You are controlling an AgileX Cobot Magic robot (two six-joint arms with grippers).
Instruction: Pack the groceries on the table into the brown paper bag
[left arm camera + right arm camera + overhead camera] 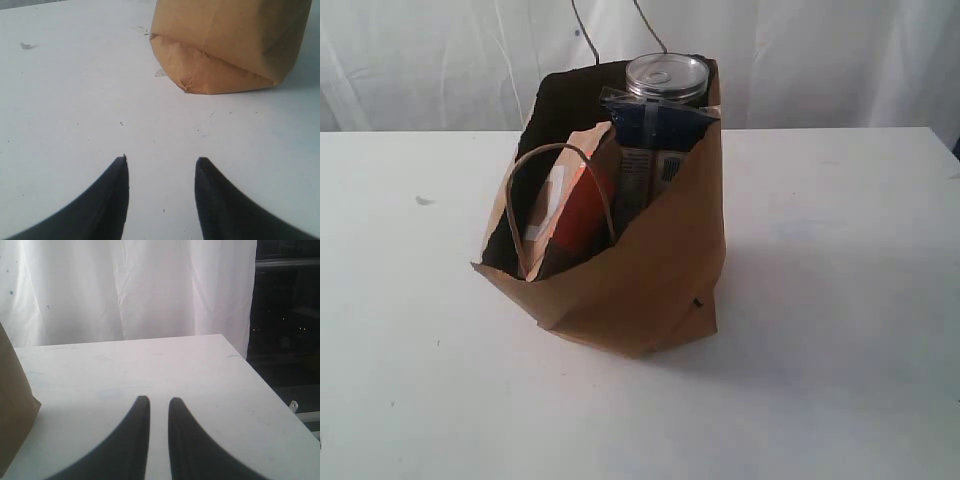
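Showing brown paper bag (650, 290) at the middle of the tabletop (840, 300), dark can (667, 75) and long dark-blue packet (660, 125) poking out; left gripper (160, 160) jaws released, right gripper (159, 399) jaws barely parted, both empty.

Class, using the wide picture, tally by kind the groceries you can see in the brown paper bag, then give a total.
Can with silver lid: 1
Dark-blue packet: 1
Orange item, partly hidden: 1
Total: 3 told apart; the white patch beside the orange item may be a fourth.
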